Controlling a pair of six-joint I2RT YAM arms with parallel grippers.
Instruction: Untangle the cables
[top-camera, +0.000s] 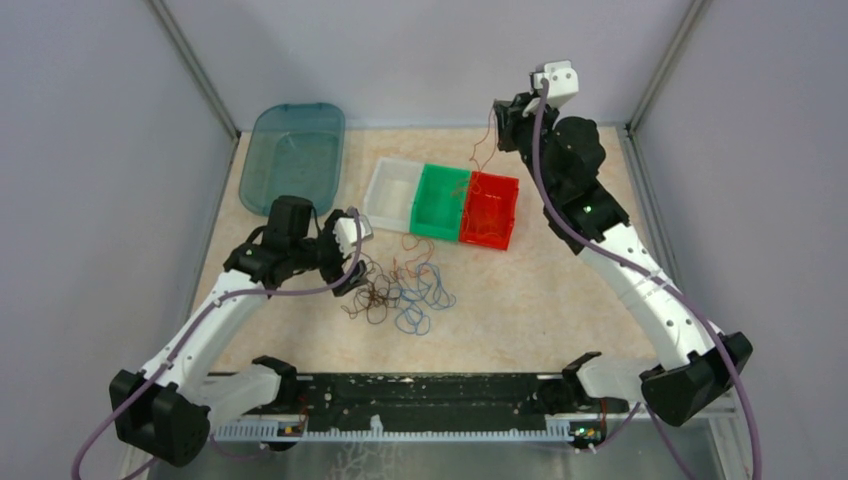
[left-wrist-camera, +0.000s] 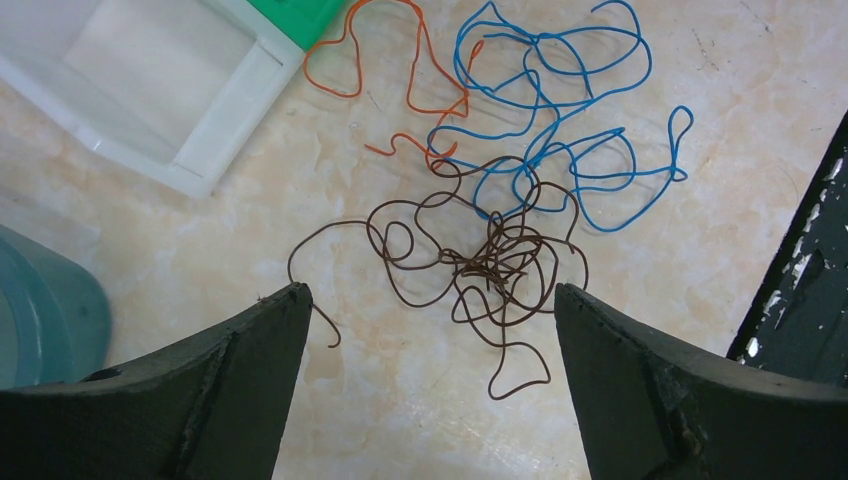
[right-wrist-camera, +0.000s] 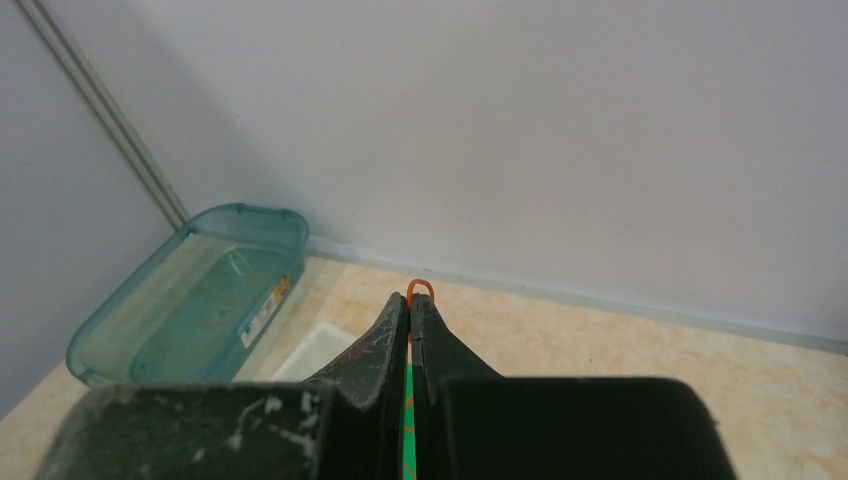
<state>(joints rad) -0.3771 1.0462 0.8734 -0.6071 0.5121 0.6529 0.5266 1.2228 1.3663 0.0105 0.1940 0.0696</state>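
Cables (left-wrist-camera: 500, 230) lie beneath the wide-spread left gripper (left-wrist-camera: 430, 292); the right gripper (right-wrist-camera: 411, 303) pinches an orange wire (right-wrist-camera: 421, 281).

Left fingers (left-wrist-camera: 225, 395) wide apart and low; right fingers (right-wrist-camera: 382, 342) together, high.

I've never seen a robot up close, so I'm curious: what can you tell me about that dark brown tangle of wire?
The brown tangle is hair-thin dark wire, knotted densely at its middle, with loose loops and a curled free end trailing out. It lies flat on the beige table; its upper loops cross the blue wire, and the orange wire ends close by. The left gripper hangs open above it, a finger on either side, neither seen touching it.
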